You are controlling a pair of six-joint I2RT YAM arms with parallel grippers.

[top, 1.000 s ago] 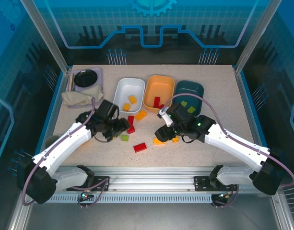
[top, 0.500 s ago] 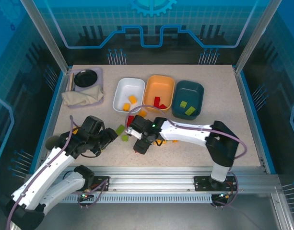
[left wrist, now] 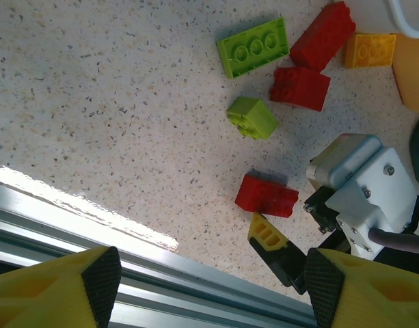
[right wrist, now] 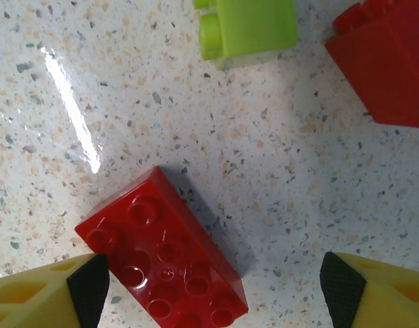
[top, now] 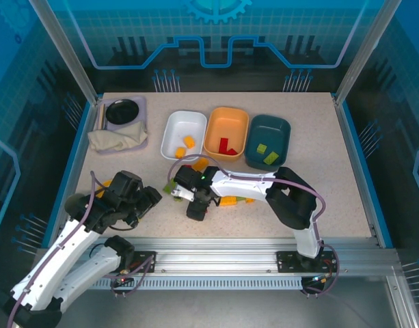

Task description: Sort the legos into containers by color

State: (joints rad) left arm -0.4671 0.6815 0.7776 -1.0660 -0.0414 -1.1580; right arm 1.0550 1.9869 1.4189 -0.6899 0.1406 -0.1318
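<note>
My right gripper point(right wrist: 216, 294) is open and low over an oblong red lego point(right wrist: 165, 256), which lies between its fingers, close to the left one. A light green lego point(right wrist: 247, 27) and another red one point(right wrist: 383, 61) lie just beyond. My left gripper point(left wrist: 212, 294) is open and empty over the table's near rail; ahead of it are the same red lego point(left wrist: 266, 195), a small green one point(left wrist: 252, 117) and a long green one point(left wrist: 253, 46). The white bin point(top: 175, 126) holds orange-yellow legos, the orange bin point(top: 230, 119) red, the teal bin point(top: 277, 130) green.
Orange-yellow legos lie loose at the bins' front point(top: 201, 163) and beside the right arm point(top: 227, 200). A black bowl on a lavender tray point(top: 139, 102) and a crumpled cloth point(top: 113, 140) occupy the back left. The metal rail point(top: 216, 244) runs along the near edge.
My right arm swung left across the table and came down over the oblong red lego. My left arm pulled back toward the near left, away from the pile.
</note>
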